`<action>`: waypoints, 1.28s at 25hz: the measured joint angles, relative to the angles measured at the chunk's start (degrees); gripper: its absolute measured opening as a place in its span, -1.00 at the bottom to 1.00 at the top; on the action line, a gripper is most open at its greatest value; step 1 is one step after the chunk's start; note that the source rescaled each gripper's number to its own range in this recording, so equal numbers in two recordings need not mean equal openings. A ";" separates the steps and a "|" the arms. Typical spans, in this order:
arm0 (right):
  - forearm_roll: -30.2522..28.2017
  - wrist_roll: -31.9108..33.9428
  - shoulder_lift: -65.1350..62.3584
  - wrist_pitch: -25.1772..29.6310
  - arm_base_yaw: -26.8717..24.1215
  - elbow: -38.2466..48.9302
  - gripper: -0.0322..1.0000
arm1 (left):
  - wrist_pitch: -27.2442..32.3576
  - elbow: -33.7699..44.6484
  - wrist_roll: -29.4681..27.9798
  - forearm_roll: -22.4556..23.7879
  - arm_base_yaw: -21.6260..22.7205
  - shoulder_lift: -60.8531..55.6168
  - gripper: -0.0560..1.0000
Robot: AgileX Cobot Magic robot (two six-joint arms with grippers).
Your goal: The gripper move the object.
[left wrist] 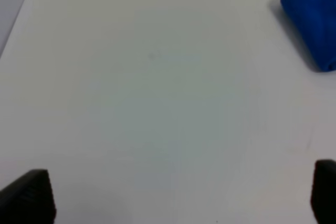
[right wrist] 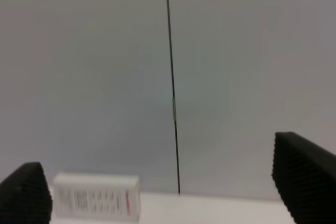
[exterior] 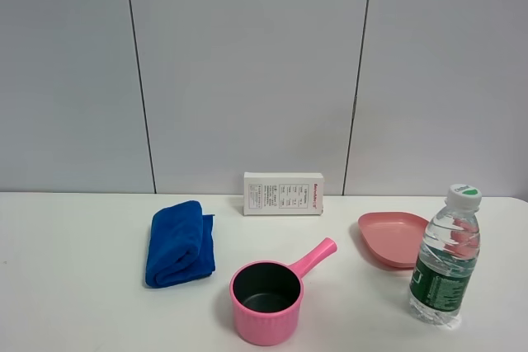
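Note:
A clear plastic water bottle (exterior: 445, 256) with a white cap and dark green label stands upright at the front right of the white table (exterior: 74, 286). No arm shows in the exterior high view. In the left wrist view my left gripper (left wrist: 178, 195) is open and empty, its black fingertips (left wrist: 29, 195) wide apart above bare table. In the right wrist view my right gripper (right wrist: 163, 187) is open and empty, its fingertips (right wrist: 304, 177) wide apart, facing the back wall. The bottle shows in neither wrist view.
A pink pot (exterior: 268, 290) with a handle stands at the front middle. A folded blue cloth (exterior: 179, 242) lies to its left, also in the left wrist view (left wrist: 312, 17). A white box (exterior: 283, 194) stands against the wall, also in the right wrist view (right wrist: 97, 196). A pink plate (exterior: 393, 239) lies beside the bottle.

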 joint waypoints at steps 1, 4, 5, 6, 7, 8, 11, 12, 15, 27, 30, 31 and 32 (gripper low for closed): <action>0.00 -0.08 0.00 5.86 0.00 -2.61 0.27 | 0.00 0.00 0.00 0.00 0.00 0.00 1.00; -0.38 -0.02 0.67 22.35 0.00 -9.03 0.25 | 0.00 0.00 0.00 0.00 0.00 0.00 1.00; -0.98 -0.02 0.90 26.68 0.00 -10.88 0.24 | 0.00 0.00 0.00 0.00 0.00 0.00 1.00; -1.71 -0.02 1.04 31.46 0.00 -12.24 0.24 | 0.00 0.00 0.00 0.00 0.00 0.00 1.00; -2.79 -0.02 1.10 35.49 0.00 -13.67 0.23 | 0.00 0.00 0.00 0.00 0.00 0.00 1.00; -3.52 -0.02 1.10 38.94 -0.31 -14.85 0.24 | 0.00 0.00 0.00 0.00 0.00 0.00 1.00; -4.16 -0.02 0.91 46.71 -4.73 -16.15 0.24 | 0.00 0.00 0.00 0.00 0.00 0.00 1.00; -4.16 -0.21 0.52 48.66 -7.50 -16.15 0.24 | 0.00 0.00 0.00 0.00 0.00 0.00 1.00; -4.55 -2.08 -2.15 53.75 -15.18 -16.15 0.24 | 0.00 0.00 0.00 -0.05 0.00 0.00 1.00; -4.16 4.20 -18.86 67.93 -14.66 -16.21 0.24 | 0.00 0.00 0.00 -0.05 0.00 0.00 1.00; -4.16 9.12 -23.88 68.24 -14.66 -15.12 0.24 | 0.00 0.00 0.00 -0.05 0.00 0.00 1.00; -4.16 9.57 -25.49 68.24 -14.66 -14.35 0.24 | 0.00 0.00 0.00 -0.05 0.00 0.00 1.00; -4.16 9.99 -27.03 68.29 -14.66 -13.09 0.24 | 0.00 0.00 0.00 -0.05 0.00 0.00 1.00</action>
